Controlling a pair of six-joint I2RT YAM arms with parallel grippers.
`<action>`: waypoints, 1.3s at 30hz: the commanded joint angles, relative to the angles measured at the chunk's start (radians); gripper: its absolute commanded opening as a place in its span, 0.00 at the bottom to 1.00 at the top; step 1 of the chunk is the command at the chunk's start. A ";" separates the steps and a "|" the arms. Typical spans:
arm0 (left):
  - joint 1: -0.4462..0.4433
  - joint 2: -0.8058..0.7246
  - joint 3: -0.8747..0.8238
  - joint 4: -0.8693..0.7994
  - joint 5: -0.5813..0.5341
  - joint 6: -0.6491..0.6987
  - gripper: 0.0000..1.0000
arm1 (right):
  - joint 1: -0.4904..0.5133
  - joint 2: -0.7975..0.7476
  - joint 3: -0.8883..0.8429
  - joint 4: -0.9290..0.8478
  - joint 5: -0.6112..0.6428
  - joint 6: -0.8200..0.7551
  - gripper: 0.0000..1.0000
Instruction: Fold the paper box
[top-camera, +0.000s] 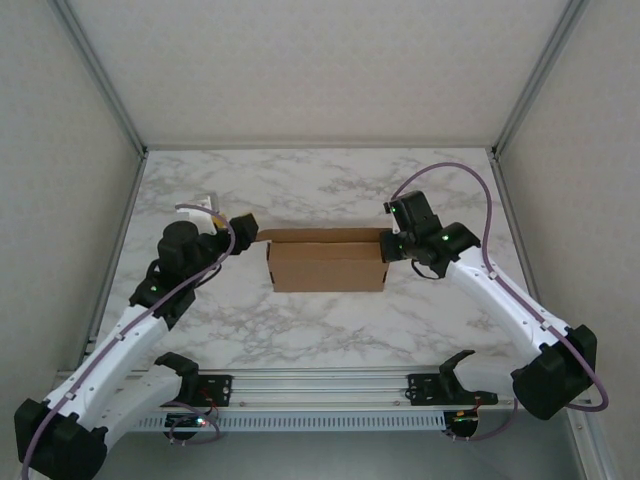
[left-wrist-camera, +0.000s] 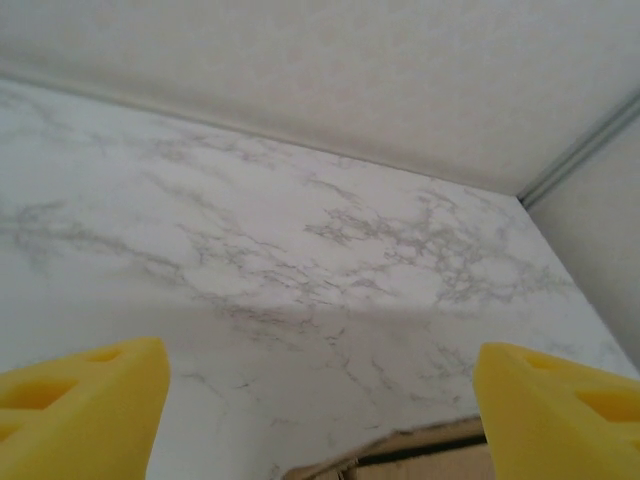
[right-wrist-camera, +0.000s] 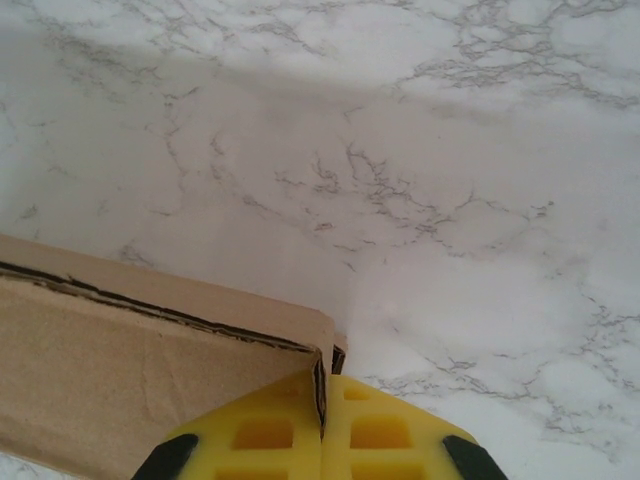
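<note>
**Item 1: paper box** (top-camera: 325, 262). Plain brown cardboard, partly formed. It stands between the two sets of fingers on the marbled worktop (top-camera: 300, 180), with a long wall facing the arm bases. A strip of brown runs along the top on the far side (probably the lid or rear flap, not yet folded down). Seen from the right wrist, its raw corrugated edges meet at a corner directly above the fingertips.

**Item 2: right fingers** (right-wrist-camera: 260, 430). Yellow and clenched tight together at the box's right end. The corner's thin cardboard edge runs down into the seam between them, so they appear to be pinching that end wall. Likely purpose: to pin the box so it cannot slide or spring open while the other side is worked.

**Item 3: left fingers** (left-wrist-camera: 90, 400). Yellow, spread wide apart and released, with nothing between them but bare worktop. The box's left end shows as a brown sliver just below the gap, nearer the right-hand finger. From above, these fingers sit at the left end of the far strip; whether they touch it cannot be told. Likely purpose: wide enough to straddle a flap before closing on it.

**Condition.** The fold is judged part done, with the closing flaps outstanding.
</note>
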 joint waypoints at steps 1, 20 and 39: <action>-0.008 -0.015 0.024 -0.064 0.086 0.243 0.75 | 0.008 -0.012 -0.017 0.023 -0.034 -0.053 0.00; -0.011 0.302 0.414 -0.322 -0.162 -0.043 0.64 | 0.007 -0.069 -0.078 0.068 -0.053 -0.124 0.00; 0.008 0.137 0.220 -0.099 -0.130 0.305 0.74 | 0.008 -0.077 -0.102 0.087 -0.064 -0.134 0.05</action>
